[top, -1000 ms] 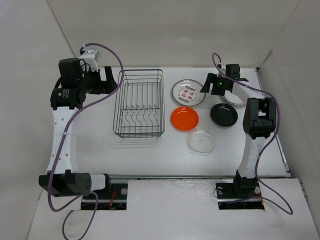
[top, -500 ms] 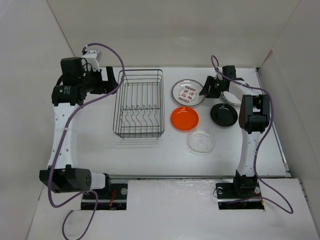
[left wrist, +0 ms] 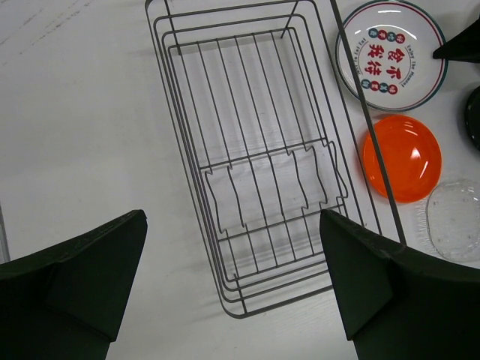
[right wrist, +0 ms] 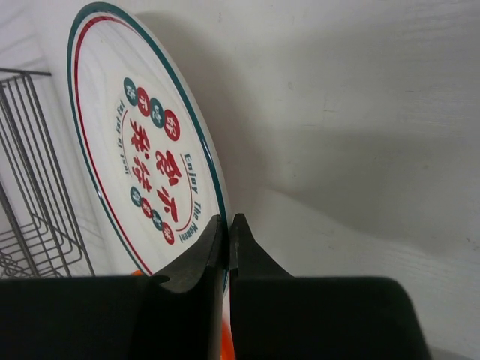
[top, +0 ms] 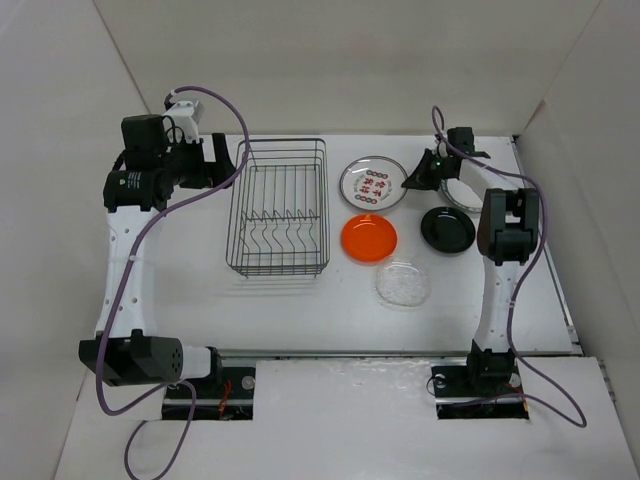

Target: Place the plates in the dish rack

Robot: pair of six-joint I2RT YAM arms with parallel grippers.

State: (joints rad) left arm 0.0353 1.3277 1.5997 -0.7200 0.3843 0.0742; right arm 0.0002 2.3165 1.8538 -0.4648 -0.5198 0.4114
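A white table (top: 300,310) stands inside plain white walls (top: 350,60), carrying one black wire dish rack (top: 279,207) left of centre. To the right of the rack lie five plates: a red-motif plate (top: 373,184), an orange plate (top: 369,237), a black plate (top: 447,230), a clear glass plate (top: 403,284) and a fifth plate (top: 459,193) mostly hidden under the right arm. The right gripper (right wrist: 227,225) pinches the red-motif plate's right rim, while the left gripper (left wrist: 232,221) hangs with its fingers spread wide at the rack's far left.

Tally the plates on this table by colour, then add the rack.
white plate with red motifs: 1
orange plate: 1
black plate: 1
clear glass plate: 1
partly hidden plate, colour unclear: 1
dish rack, black wire: 1
Total: 5 plates and 1 rack, 6 things.
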